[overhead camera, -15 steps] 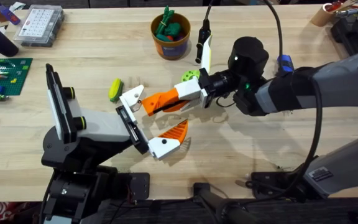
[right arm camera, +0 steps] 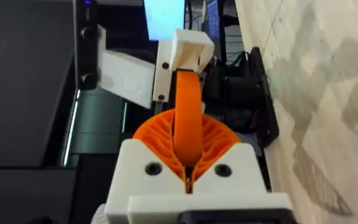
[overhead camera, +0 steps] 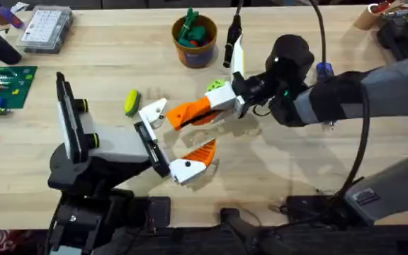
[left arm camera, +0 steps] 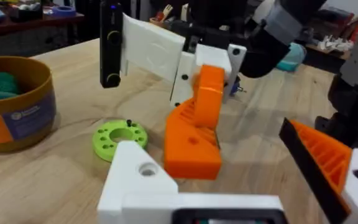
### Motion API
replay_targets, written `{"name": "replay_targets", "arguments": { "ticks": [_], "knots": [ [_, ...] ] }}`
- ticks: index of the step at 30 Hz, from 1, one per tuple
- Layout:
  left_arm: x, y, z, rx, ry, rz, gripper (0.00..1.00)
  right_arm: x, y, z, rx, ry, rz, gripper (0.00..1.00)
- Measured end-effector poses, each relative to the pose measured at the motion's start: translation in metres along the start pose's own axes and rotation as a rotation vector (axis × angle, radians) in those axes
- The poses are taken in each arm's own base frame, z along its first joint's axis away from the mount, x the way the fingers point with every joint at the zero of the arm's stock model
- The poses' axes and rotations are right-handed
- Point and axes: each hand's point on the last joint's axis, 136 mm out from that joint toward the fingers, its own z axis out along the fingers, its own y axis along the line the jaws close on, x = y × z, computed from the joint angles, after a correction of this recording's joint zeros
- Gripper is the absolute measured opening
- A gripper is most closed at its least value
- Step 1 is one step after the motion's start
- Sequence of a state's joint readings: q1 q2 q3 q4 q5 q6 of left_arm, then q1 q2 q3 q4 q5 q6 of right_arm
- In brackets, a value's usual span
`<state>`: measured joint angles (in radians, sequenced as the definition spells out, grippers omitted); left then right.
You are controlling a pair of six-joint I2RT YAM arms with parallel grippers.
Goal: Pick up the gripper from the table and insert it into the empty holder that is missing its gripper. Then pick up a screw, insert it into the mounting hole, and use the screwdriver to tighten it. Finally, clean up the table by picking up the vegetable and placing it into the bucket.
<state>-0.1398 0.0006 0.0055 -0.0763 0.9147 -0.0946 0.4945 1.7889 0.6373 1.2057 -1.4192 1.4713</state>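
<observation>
Mid-insertion by the look of it, nothing seated yet. Got the gripper piece (overhead camera: 153,113) pinched tight in the right gripper (overhead camera: 193,112) by its orange wedge, with the bare orange end out front. Held up off the table (overhead camera: 296,170), right at the far end of the holder (overhead camera: 149,145). Can't say whether touching or just shy of it. The left gripper (overhead camera: 168,152) is plainly open in these views. Carrying nothing anyway, just presenting the holder with one mount bare.

Tips for doing this bit well, for what it's worth:

- Square the bare orange end to the bare mount first, then push. Coming in crooked probably just jams it.
- Go slow and straight along the mount, no wiggling.
- Keep the left arm dead steady as the backstop.
- Don't ease the pinch until fully home. Gripping on a tapered wedge likely invites a twist.
- Use the right wrist view to check centring before committing.

Ignore the vegetable (overhead camera: 131,101) just beside the action for now, same for the bucket (overhead camera: 195,42) farther back. Screw comes first.
</observation>
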Motion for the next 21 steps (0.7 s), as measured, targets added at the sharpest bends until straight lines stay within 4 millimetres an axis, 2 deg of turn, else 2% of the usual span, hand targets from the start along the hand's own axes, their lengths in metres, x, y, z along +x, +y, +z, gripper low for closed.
{"name": "replay_targets", "arguments": {
  "ticks": [5, 12, 14, 17, 19, 21],
  "knots": [
    [0.001, -0.006, 0.0, 0.033, 0.005, 0.014, 0.99, 0.0, 0.001, -0.01, -0.002, 0.006, 0.004, 0.02],
    [0.003, -0.012, 0.0, 0.068, 0.011, 0.041, 0.99, 0.002, 0.011, -0.013, -0.008, 0.012, -0.03, 0.02],
    [0.003, -0.013, 0.0, 0.075, 0.011, 0.045, 0.99, 0.007, 0.017, -0.024, -0.006, -0.018, -0.057, 0.02],
    [0.004, -0.014, -0.001, 0.084, 0.013, 0.047, 0.99, 0.015, 0.005, -0.053, 0.003, -0.113, -0.026, 0.02],
    [0.004, -0.015, -0.001, 0.087, 0.013, 0.051, 0.99, 0.017, 0.0, -0.058, 0.004, -0.132, -0.011, 0.02],
    [0.004, -0.015, -0.001, 0.087, 0.013, 0.057, 0.99, 0.019, 0.001, -0.054, 0.004, -0.119, -0.021, 0.02]
  ]
}}
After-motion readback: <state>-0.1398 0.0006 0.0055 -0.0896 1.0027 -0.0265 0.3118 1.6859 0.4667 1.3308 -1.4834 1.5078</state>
